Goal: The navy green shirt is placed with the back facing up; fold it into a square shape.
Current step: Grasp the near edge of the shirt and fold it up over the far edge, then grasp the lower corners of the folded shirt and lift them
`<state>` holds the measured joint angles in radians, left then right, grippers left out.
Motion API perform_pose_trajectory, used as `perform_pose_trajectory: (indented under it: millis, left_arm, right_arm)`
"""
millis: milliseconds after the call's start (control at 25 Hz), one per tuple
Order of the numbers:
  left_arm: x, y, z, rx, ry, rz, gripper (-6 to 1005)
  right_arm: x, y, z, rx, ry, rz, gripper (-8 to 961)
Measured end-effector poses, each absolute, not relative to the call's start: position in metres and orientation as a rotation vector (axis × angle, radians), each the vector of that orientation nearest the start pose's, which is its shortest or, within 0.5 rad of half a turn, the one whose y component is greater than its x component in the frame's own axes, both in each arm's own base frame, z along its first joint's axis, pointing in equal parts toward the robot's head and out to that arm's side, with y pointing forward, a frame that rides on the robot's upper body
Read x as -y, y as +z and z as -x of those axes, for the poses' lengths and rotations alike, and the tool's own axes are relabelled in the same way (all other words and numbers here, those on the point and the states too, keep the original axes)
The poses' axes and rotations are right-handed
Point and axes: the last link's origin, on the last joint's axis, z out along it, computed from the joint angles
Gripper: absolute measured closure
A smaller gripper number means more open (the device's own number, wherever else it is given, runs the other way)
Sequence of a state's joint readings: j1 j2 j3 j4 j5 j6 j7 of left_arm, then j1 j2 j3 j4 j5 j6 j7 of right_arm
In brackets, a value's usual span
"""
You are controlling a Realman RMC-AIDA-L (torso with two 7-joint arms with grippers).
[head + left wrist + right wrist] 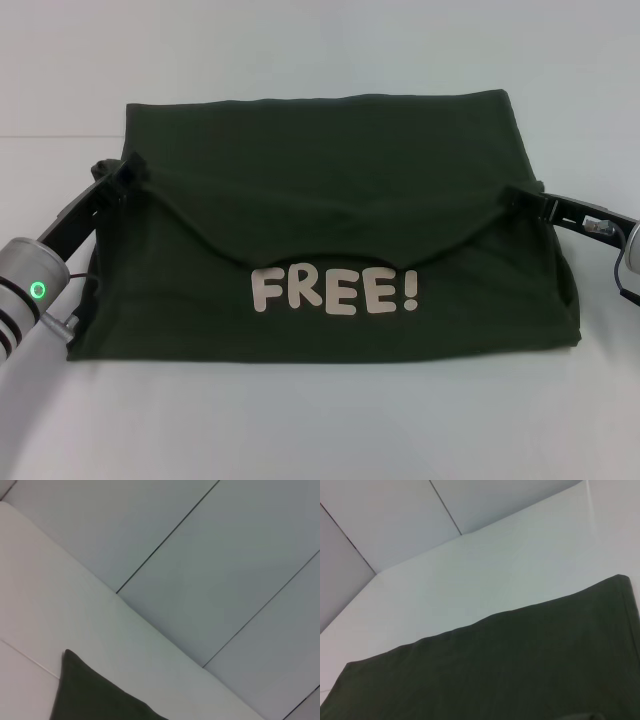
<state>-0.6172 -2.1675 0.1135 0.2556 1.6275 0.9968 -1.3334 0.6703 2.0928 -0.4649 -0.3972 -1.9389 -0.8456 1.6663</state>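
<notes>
The navy green shirt (330, 170) lies across the white table (300, 420), dark olive cloth with a flap doubled over toward the near side. Pale letters "FREE!" (334, 291) show below the flap's sagging edge. My left gripper (133, 168) is at the flap's left corner, shut on the cloth. On the opposite corner my right gripper (512, 196) pinches the cloth too. Between them the flap's edge droops in a curve. A corner of the shirt (95, 700) shows in the left wrist view, and a broad stretch of the shirt (495, 670) in the right wrist view.
The white table extends beyond the shirt on all sides. A pale panelled wall (225, 555) rises behind the table's far edge.
</notes>
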Motion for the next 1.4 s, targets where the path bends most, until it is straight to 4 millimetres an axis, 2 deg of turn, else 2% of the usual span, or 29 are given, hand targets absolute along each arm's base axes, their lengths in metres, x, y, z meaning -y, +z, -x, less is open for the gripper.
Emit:
perform_pose_trajectory:
  millis: [120, 360, 520, 640, 800, 920, 1040, 1200, 1400]
  left_arm:
    - [-0.378, -0.019, 0.313, 1.338, -1.110, 1.556, 733]
    - [-0.376, -0.021, 0.322, 1.386, -1.069, 1.522, 505]
    - [-0.367, -0.017, 0.333, 1.465, -1.096, 1.471, 408]
    - [-0.358, -0.006, 0.338, 1.518, -1.147, 1.514, 385]
    - [-0.344, 0.013, 0.346, 1.640, -1.134, 1.672, 388]
    - [-0.337, 0.033, 0.349, 1.685, -1.000, 1.834, 390]
    - [-0.334, 0.046, 0.352, 1.676, -0.852, 1.919, 358]
    - [-0.334, 0.064, 0.355, 1.625, -0.714, 1.992, 316]
    - [-0.336, 0.072, 0.358, 1.620, -0.576, 2.035, 263]
  right_arm:
    - [-0.405, -0.010, -0.308, -1.311, 0.661, 1.933, 730]
    - [-0.397, -0.009, -0.316, -1.340, 0.673, 1.917, 437]
    - [-0.391, -0.005, -0.319, -1.343, 0.701, 1.932, 267]
    - [-0.378, 0.003, -0.321, -1.344, 0.767, 1.974, 48]
    - [-0.354, 0.015, -0.324, -1.320, 0.850, 2.081, 31]
    - [-0.336, 0.019, -0.322, -1.254, 0.884, 2.193, 22]
    - [-0.322, 0.017, -0.321, -1.191, 0.884, 2.286, 24]
    - [-0.310, 0.010, -0.324, -1.160, 0.824, 2.366, 25]
    - [-0.306, 0.001, -0.324, -1.159, 0.792, 2.403, 27]
